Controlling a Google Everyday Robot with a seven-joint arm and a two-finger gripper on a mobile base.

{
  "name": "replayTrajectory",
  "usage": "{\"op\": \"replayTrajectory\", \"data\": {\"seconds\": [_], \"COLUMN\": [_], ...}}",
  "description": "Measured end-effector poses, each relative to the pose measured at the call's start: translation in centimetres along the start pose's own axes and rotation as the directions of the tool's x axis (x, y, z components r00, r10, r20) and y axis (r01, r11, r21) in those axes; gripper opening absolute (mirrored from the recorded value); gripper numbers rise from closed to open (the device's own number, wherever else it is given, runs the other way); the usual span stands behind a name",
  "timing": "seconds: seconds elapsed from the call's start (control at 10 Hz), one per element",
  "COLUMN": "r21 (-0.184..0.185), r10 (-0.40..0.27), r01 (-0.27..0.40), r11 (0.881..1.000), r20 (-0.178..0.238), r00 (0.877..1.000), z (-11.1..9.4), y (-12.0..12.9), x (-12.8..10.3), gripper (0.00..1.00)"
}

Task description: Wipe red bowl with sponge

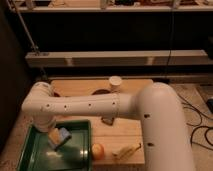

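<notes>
Pale blue-grey block sponge (64, 136) lies tilted in the green plastic tray (30, 157); the 2-finger gripper (54, 137) is still well above it, coming down, jaws apart, probably to straddle it. Small orange-red round bowl (98, 151) stands just outside the tray, so wiping awaits the pickup

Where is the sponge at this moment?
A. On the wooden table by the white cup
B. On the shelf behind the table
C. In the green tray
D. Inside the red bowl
C: the sponge lies in the green tray, with the gripper still well above it.
</notes>
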Motion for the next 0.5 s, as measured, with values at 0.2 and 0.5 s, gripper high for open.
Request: {"op": "replayTrajectory", "data": {"seconds": [0.2, 0.5], "r21": [0.014, 0.025], "r10": [-0.009, -0.010], "r01": [0.009, 0.010], "r11": [1.000, 1.000], "r20": [-0.005, -0.001], "r00": [1.000, 1.000], "z": [4.4, 6.6], "y": [-1.2, -1.9], "x": [-1.1, -1.7], "gripper": [0.80, 0.80]}}
